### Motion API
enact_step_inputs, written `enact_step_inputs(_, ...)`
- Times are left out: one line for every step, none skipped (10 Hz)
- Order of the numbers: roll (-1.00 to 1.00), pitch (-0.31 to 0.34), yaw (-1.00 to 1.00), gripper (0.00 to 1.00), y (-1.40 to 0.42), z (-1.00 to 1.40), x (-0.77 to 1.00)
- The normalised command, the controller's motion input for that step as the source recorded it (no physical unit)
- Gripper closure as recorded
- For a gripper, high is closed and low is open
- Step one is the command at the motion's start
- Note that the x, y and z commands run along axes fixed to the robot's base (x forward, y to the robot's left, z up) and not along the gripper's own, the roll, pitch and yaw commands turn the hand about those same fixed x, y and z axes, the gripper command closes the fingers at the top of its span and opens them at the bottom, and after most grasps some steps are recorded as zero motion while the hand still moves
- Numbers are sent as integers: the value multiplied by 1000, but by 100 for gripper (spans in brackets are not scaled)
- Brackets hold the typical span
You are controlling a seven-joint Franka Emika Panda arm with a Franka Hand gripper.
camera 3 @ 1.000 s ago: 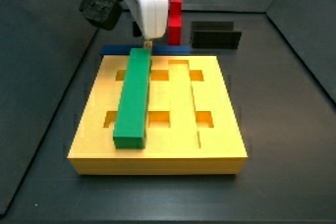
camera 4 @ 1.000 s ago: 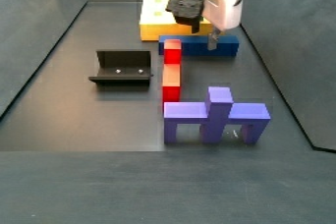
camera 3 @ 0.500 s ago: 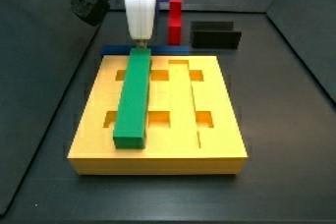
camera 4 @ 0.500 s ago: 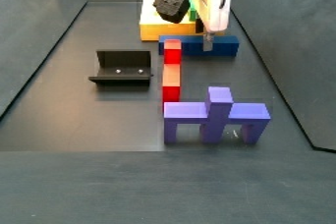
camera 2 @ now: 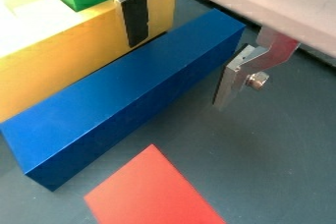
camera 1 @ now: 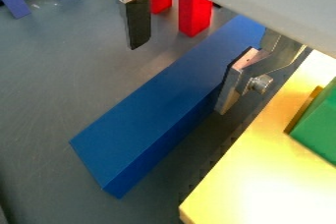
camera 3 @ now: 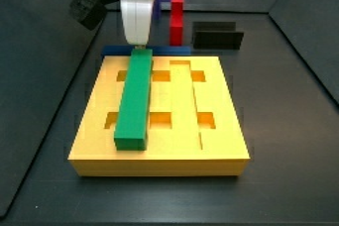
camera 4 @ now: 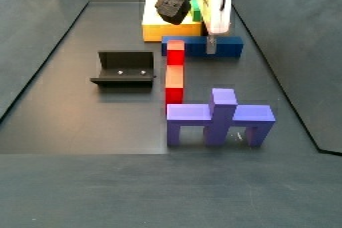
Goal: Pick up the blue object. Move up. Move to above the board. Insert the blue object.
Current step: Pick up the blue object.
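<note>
Two flat silver fingers [camera 1: 137, 22] of the parallel-jaw gripper [camera 1: 191, 51] spread wide, straddling the long dark blue rectangular bar [camera 1: 164, 117] without visible contact in both wrist views; same gripper [camera 2: 184, 46] and bar [camera 2: 118, 97] noted there. Bar flat on the dark floor, just beside the edge of the large yellow-orange grooved board [camera 3: 159, 156]. Long green bar [camera 3: 135, 97] seated lengthwise in a board groove. Red upright piece [camera 4: 174, 70] near the blue bar. Dark L-shaped fixture [camera 4: 120, 69] well apart. Purple-blue cross-shaped piece [camera 4: 219, 117] nearest that camera.
</note>
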Motion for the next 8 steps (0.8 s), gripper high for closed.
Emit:
enact_step_inputs(0, -17, 0, 0, 0, -274, 51)
enact_step_inputs(0, 0, 0, 0, 0, -206, 120)
enact_step_inputs(-33, 0, 0, 0, 0, -91, 94)
enact_step_inputs(-27, 0, -11, 0, 0, -29, 0)
enact_step_inputs(0, 0, -49, 0, 0, 0, 0)
enact_step_inputs(6, 0, 0, 0, 0, 0, 0)
enact_step_inputs(9, 0, 0, 0, 0, 0, 0)
enact_step_inputs(0, 0, 0, 100, 0, 0, 0)
